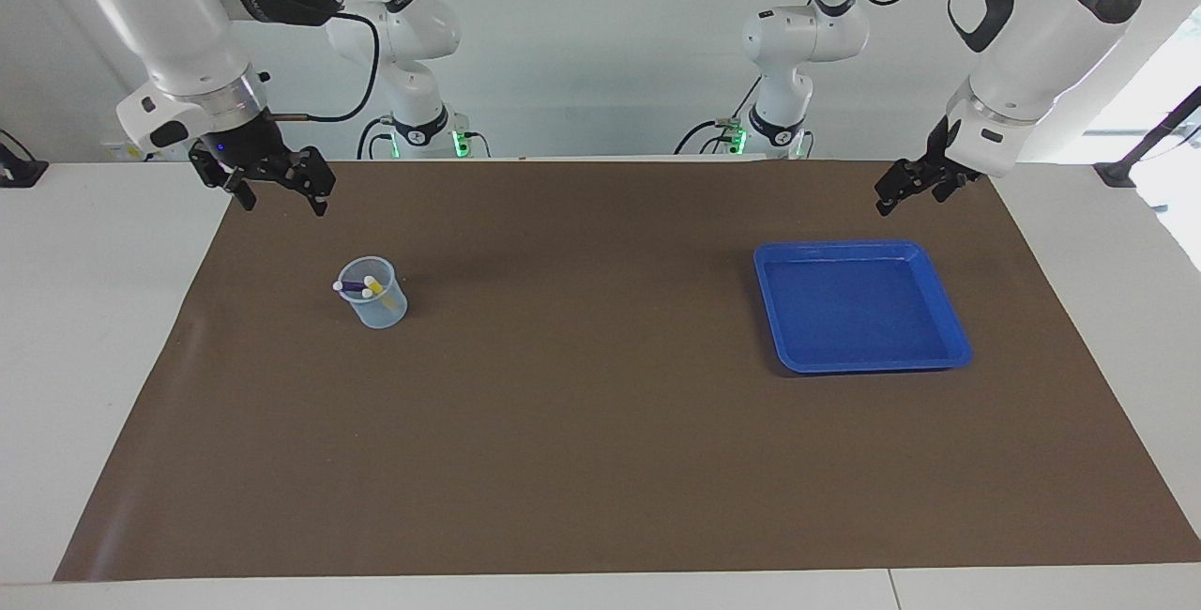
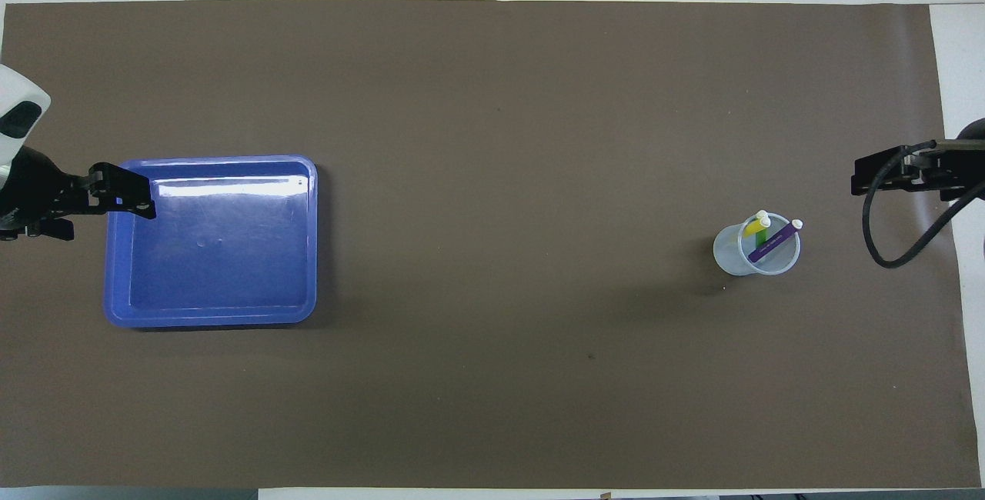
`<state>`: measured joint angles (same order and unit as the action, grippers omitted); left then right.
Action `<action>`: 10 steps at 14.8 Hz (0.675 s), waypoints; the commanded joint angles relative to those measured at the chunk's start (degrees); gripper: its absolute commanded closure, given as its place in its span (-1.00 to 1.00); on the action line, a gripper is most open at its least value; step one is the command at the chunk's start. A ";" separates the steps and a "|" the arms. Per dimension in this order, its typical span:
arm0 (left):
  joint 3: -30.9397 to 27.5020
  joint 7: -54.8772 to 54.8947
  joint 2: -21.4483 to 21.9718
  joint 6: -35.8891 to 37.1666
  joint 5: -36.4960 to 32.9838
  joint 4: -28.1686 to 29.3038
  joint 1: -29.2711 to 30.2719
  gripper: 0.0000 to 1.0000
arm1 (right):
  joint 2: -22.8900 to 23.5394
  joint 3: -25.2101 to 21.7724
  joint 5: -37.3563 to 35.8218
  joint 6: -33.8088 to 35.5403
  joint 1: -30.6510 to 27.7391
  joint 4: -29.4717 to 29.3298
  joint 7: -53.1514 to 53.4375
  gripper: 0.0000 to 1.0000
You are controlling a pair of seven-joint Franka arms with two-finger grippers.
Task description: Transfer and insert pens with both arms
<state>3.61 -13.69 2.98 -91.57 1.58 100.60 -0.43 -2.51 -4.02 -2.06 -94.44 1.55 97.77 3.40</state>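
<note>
Three pens stand tilted in a clear cup (image 1: 383, 307) (image 2: 731, 255) toward the right arm's end of the brown mat: a yellow pen (image 1: 373, 285) (image 2: 755, 228), a purple pen (image 1: 352, 287) (image 2: 772, 243) and a green pen (image 2: 761, 239), whitish ends up. My right gripper (image 1: 281, 199) (image 2: 866, 177) hangs open and empty above the mat's edge, apart from the cup. My left gripper (image 1: 908, 198) (image 2: 115, 211) hangs open and empty over the edge of a blue tray (image 1: 948, 347) (image 2: 308, 254).
The blue tray holds nothing and lies toward the left arm's end of the mat. The green-lit bases (image 1: 427, 136) of my two white arms stand at the robots' edge of the table. White tabletop borders the brown mat (image 1: 600, 460).
</note>
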 commanded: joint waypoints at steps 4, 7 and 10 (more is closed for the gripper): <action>-1.06 0.59 1.15 0.17 -1.06 0.12 -1.24 -1.00 | -1.19 0.76 -1.11 -0.48 -1.55 1.45 -2.00 -1.00; -1.15 0.42 2.11 1.48 -0.88 -0.50 -1.50 -1.00 | -1.19 1.03 -1.11 -0.39 -1.38 1.37 -1.91 -1.00; -0.54 1.12 1.42 8.22 -0.79 -8.81 -2.46 -1.00 | -1.10 1.03 -1.02 -0.65 -1.03 1.37 -1.91 -1.00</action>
<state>3.54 -13.32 4.56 -89.15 1.57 98.66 -1.08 -2.53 -3.35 -2.06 -94.45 0.63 97.80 2.47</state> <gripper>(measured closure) 0.000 0.000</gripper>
